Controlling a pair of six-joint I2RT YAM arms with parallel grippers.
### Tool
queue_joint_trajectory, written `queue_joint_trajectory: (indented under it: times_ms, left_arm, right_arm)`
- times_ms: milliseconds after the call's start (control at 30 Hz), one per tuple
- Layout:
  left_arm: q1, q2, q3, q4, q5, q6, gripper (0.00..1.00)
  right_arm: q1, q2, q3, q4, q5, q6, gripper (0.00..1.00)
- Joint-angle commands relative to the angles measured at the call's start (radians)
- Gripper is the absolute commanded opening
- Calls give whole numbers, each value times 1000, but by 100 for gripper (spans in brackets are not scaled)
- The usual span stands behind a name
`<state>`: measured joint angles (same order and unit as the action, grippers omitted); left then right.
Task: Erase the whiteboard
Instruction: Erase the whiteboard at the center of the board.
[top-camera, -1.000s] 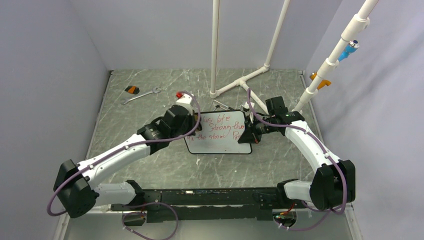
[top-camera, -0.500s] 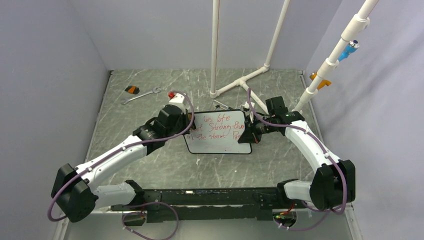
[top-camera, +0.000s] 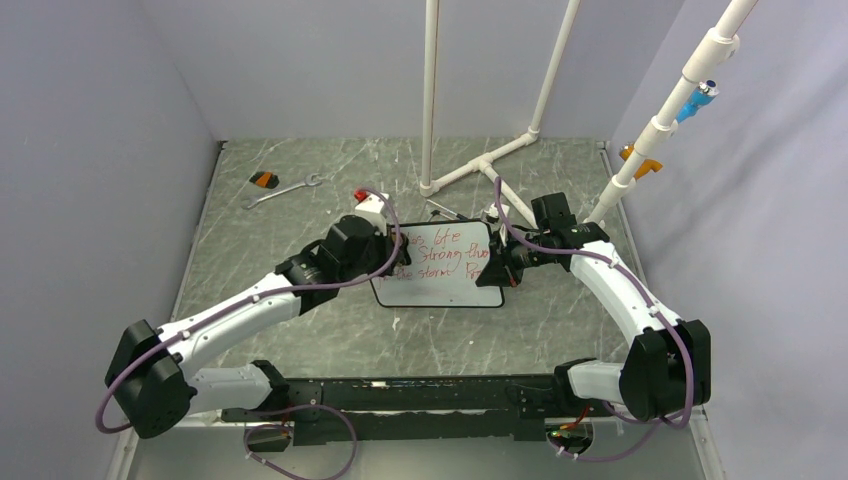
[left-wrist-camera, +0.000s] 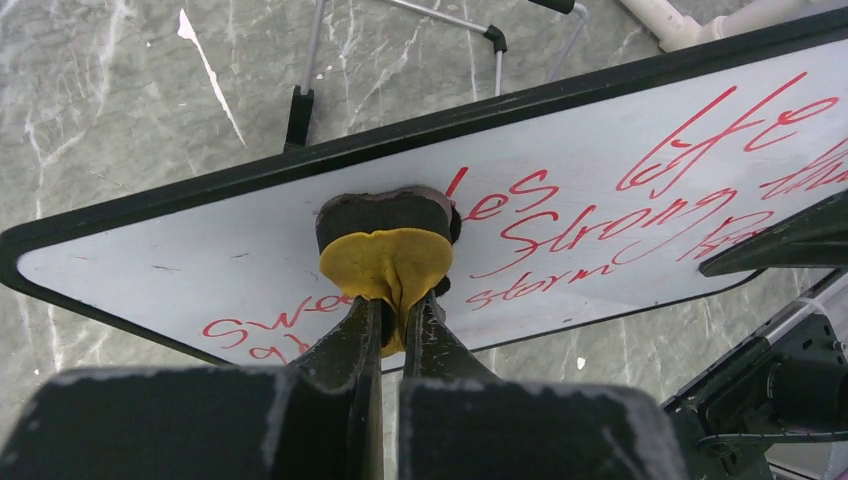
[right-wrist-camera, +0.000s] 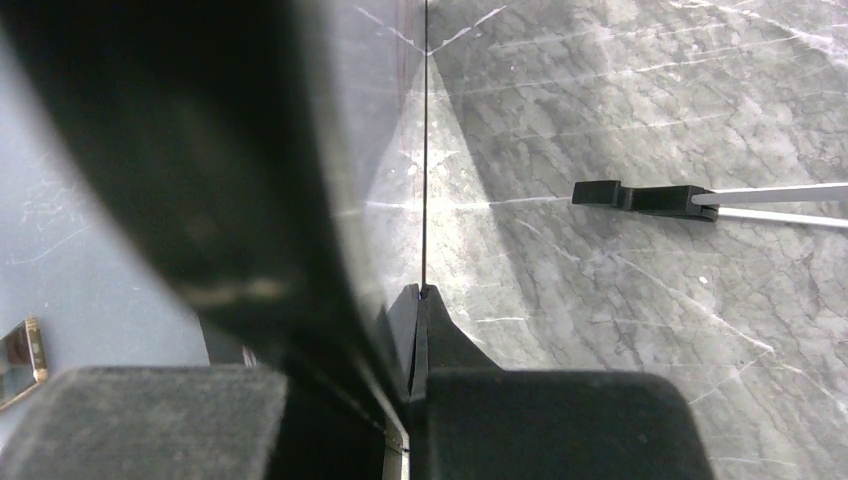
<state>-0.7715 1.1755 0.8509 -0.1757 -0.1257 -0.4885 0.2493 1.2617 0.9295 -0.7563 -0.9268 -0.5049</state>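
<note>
— So, where's the whiteboard (top-camera: 440, 265) sitting?
— Mid table (top-camera: 300, 330), between the 2 arms, propped at a tilt. 1 black stand foot (left-wrist-camera: 300, 105) shows behind its top edge in the left wrist cam.
— And the left gripper (left-wrist-camera: 392, 310)?
— Pinched tight on an eraser pad (left-wrist-camera: 385, 235): yellow cloth over a dark base, pressed flat on the board's face toward its left end. The fingers hide the pad's lower part.
— Writing?
— Red script, approx 3 lines. Can read "Strong" and "storm". The rest runs off the pic's right side or is too loopy to make out. The bottom-left words go under the pad and fingers.
— What about the right gripper (right-wrist-camera: 418, 300)?
— Clamped on the board's right edge, thin rim between the fingers. Its cam is partly blocked by a big blurred black mass on the left, w/ the board seen edge-on as 1 thin line. In the top cam that wrist covers the right-hand words.
— Anything else?
— A wrench (top-camera: 283, 190) and a small orange-black item (top-camera: 264, 180) at the table's far left, well apart from the board. Can't tell what the item is. A white pipe frame (top-camera: 480, 165) stands behind the board.
</note>
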Motion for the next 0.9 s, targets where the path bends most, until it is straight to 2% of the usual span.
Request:
queue_joint_trajectory:
  times_ms: [0,167,300,367,533,733,867]
  left_arm:
    - [-16,33,19,78,-21,-20,0]
    - [40,3,-39,56,-98,-45,0]
    - [136,-60,-89,51,-74,-45,0]
    - [142,-75,-90,45,-64,-37,0]
    - [128,-63,-87,104,47,-41,0]
    - [17,-26,-12,111,35,-24,0]
    - [4,-15,12,107,11,-17,0]
  right_arm:
    - [7,-16,0,-18,-10,-60,0]
    - [4,-21,1,-20,-13,-62,0]
    - [3,-21,2,-20,-15,-61,0]
    - [3,-20,3,-20,-15,-60,0]
    - [1,-19,2,-17,-13,-60,0]
    - [-1,-12,2,-17,-11,-60,0]
    - [-3,-15,0,-17,-12,-59,0]
